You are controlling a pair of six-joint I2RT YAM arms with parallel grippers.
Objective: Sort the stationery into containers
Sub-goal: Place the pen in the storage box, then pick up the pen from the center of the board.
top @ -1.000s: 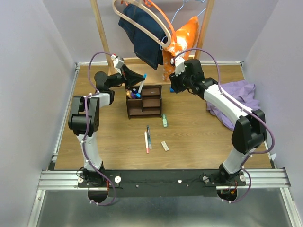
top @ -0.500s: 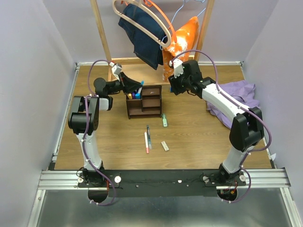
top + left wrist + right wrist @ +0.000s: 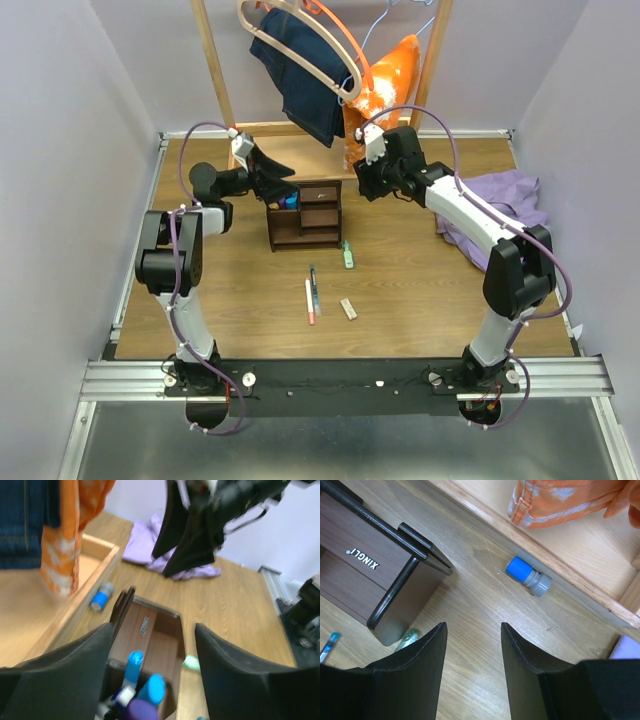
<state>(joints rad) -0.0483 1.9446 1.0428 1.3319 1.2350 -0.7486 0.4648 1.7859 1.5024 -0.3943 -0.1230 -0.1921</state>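
On the table (image 3: 420,290), the brown organizer (image 3: 303,215) already holds some pens (image 3: 134,665). The left gripper (image 3: 154,630) hangs above them, the right gripper (image 3: 473,630) near a blue-capped thing (image 3: 527,576). Both are apart and empty. Two pens (image 3: 310,298), a green highlighter (image 3: 348,256) and an eraser (image 3: 347,308) lie loose.

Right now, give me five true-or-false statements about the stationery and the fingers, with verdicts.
1. The eraser lies on the table, outside the organizer. True.
2. The right fingers grip the blue-capped item. False: they are open and empty, and it lies loose on the table.
3. Two pens lie side by side in front of the organizer. True.
4. The green highlighter stands in a slot. False: it lies on the table by the organizer's right front corner.
5. The left fingers are open above the organizer. True.
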